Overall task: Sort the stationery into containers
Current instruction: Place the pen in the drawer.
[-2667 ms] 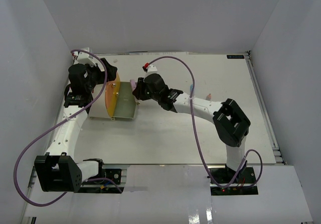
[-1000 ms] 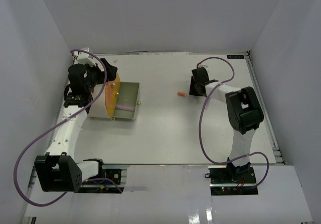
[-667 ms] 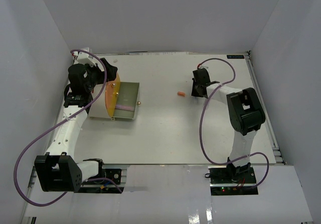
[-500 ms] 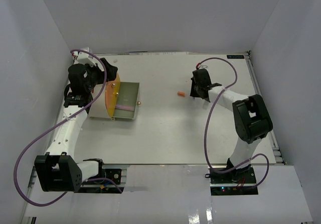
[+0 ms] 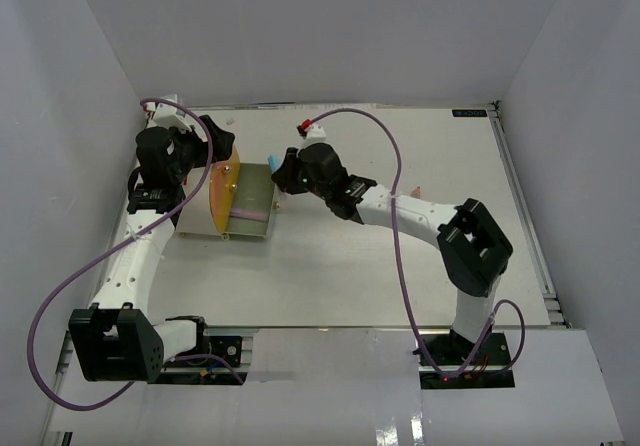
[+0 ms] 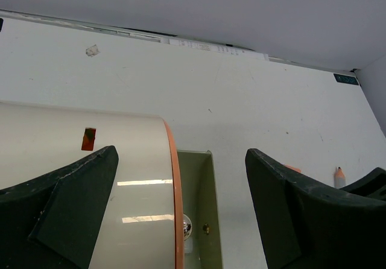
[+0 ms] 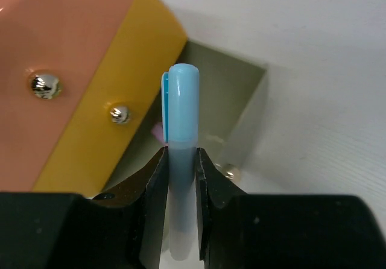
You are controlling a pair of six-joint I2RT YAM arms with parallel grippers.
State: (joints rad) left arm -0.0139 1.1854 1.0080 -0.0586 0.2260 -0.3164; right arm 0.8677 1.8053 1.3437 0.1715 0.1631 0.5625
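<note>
The right arm stretches across the counter (image 5: 330,276) to the left side. There the right tool (image 5: 284,172) is clamped on a light blue marker (image 5: 271,161). In the wrist view its two fingers (image 7: 151,190) press on either side of the marker's barrel. The rounded cap end sticks out past the fingertips.

The marker is held over the outer end of the open drawer (image 5: 258,181), near its far corner in the top view, and is not lying in it. The drawer is pulled out of the orange face (image 5: 222,191) of the cream drum (image 6: 72,160), which lies on its side at the left of the counter. Small brass knobs (image 7: 43,85) dot that face, and another sits on the drawer's front. A thin pink piece (image 5: 247,209) lies inside the drawer (too blurred in the wrist view to say more about it).

The left tool (image 5: 196,146) hangs at the drum with its jaws wide apart and nothing between them. In its own wrist view the drum's curved side and orange rim fill the lower left. Whether the fingers touch the drum cannot be told.

A small pink item (image 5: 417,190) lies on the counter beside the right arm's forearm, well apart from the drawer.
</note>
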